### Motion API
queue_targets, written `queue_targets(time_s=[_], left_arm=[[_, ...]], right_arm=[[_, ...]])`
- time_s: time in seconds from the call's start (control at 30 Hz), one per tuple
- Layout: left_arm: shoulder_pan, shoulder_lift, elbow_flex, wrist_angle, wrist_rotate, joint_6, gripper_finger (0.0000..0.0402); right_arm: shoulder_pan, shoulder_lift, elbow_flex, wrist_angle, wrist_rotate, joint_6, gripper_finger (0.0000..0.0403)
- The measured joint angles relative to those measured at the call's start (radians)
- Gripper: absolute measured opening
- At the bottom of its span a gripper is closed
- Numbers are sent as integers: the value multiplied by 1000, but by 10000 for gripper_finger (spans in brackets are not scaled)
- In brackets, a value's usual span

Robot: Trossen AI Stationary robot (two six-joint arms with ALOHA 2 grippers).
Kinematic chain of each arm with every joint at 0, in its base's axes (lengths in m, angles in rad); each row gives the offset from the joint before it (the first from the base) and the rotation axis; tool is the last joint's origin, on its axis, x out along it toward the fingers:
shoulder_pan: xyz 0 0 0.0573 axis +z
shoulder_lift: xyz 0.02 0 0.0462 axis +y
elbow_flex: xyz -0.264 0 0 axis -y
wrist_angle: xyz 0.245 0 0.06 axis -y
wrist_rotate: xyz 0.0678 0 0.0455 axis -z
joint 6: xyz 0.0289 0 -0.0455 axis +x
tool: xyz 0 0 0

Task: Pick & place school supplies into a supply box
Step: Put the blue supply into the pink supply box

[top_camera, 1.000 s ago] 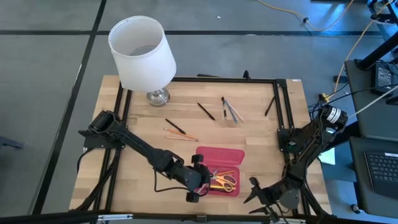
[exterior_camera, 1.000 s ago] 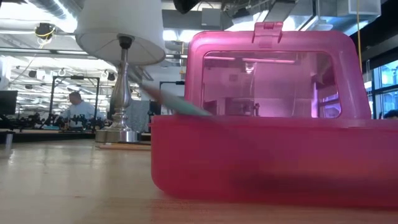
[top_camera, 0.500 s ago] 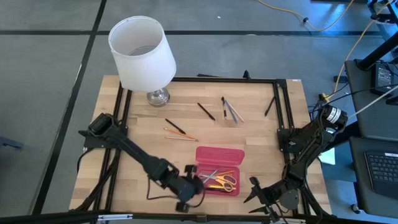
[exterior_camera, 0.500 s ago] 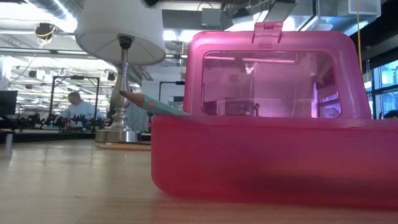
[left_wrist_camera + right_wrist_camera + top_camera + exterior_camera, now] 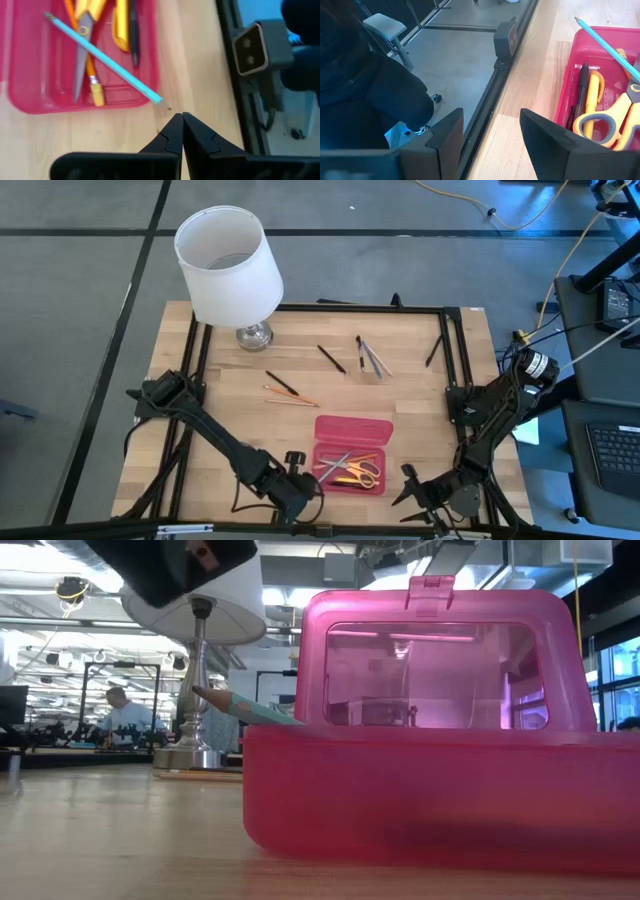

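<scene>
Your left gripper (image 5: 296, 480), fingers together, has backed away from the box (image 5: 353, 453); the teal pencil (image 5: 105, 59) stays propped over its rim.

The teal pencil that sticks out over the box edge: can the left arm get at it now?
Probably yes. The left pincer, shut and empty, sits beside the teal pencil tip, which overhangs the supply box wall; nothing lies between them.

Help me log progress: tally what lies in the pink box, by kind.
Pencils: 2, a teal pencil and an orange pencil
Pens: 2, a black pen and a yellow pen
Scissors: 1
Total: 5
</scene>
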Motion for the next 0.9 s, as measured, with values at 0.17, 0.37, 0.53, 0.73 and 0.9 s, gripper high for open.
queue_targets(time_s=[0.17,0.37,0.53,0.73,0.9], left_arm=[[6,0,0,5,-40,-38,2],[20,0,0,27,-41,-38,2],[30,0,0,27,-41,-58,2],[35,0,0,25,-71,-98,2],[35,0,0,25,-90,-100,2]], right_arm=[[0,0,0,0,0,-2,198],[0,0,0,0,1,-1,198],[0,0,0,0,1,-2,198],[0,0,0,0,1,-2,198],[0,0,0,0,1,-1,198]])
